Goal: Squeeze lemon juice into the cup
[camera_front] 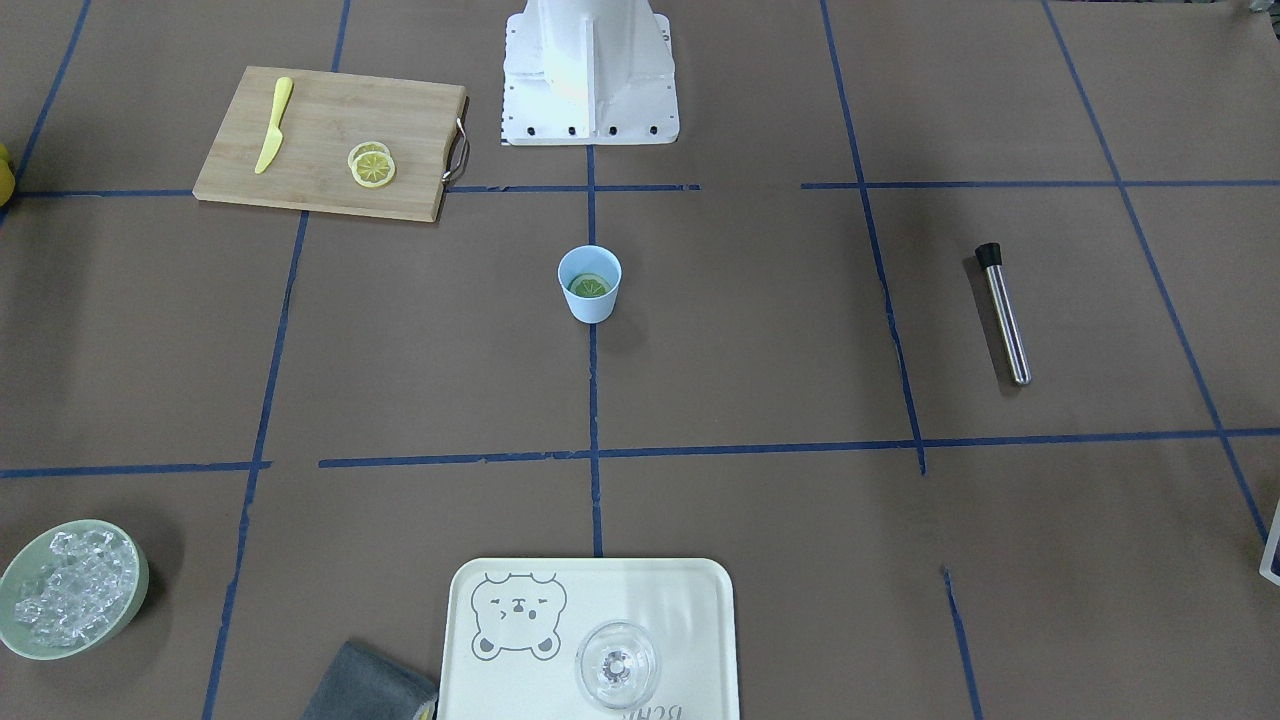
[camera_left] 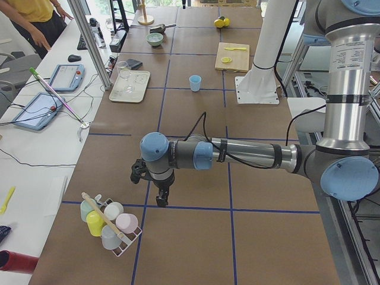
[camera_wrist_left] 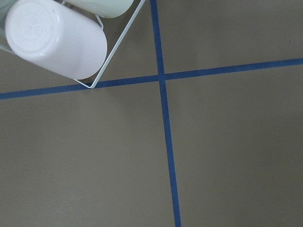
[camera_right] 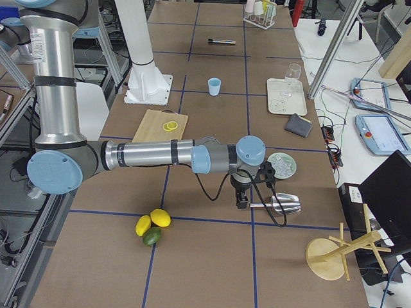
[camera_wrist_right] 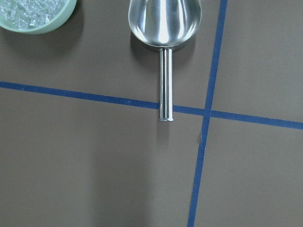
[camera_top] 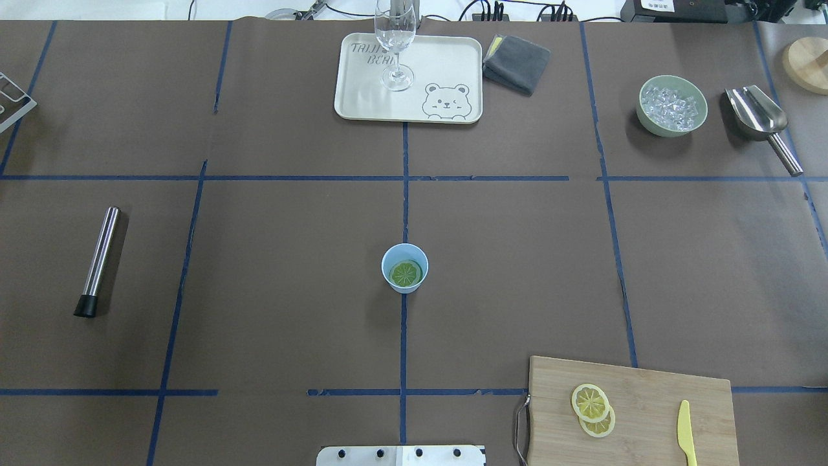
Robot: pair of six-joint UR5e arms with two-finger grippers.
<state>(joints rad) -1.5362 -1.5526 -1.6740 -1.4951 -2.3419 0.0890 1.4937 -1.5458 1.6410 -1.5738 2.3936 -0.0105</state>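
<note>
The light-blue cup [camera_top: 405,267] [camera_front: 589,283] stands upright at the table's middle on a blue tape line. A lemon slice [camera_top: 406,274] [camera_front: 589,287] lies flat inside it and looks greenish there. Two more lemon slices [camera_top: 590,401] [camera_front: 372,165] overlap on the wooden cutting board [camera_top: 647,388]. My left gripper [camera_left: 161,199] shows only in the exterior left view, pointing down beside a cup rack far from the cup; it is open. My right gripper [camera_right: 242,202] shows only in the exterior right view, above a scoop's handle; it is likewise open.
A yellow knife [camera_top: 686,440] lies on the board. A cream tray [camera_top: 362,97] holds a clear glass [camera_top: 396,45], next to a grey cloth [camera_top: 517,61]. An ice bowl [camera_top: 673,105], a metal scoop [camera_top: 760,123] and a steel muddler [camera_top: 98,259] lie around.
</note>
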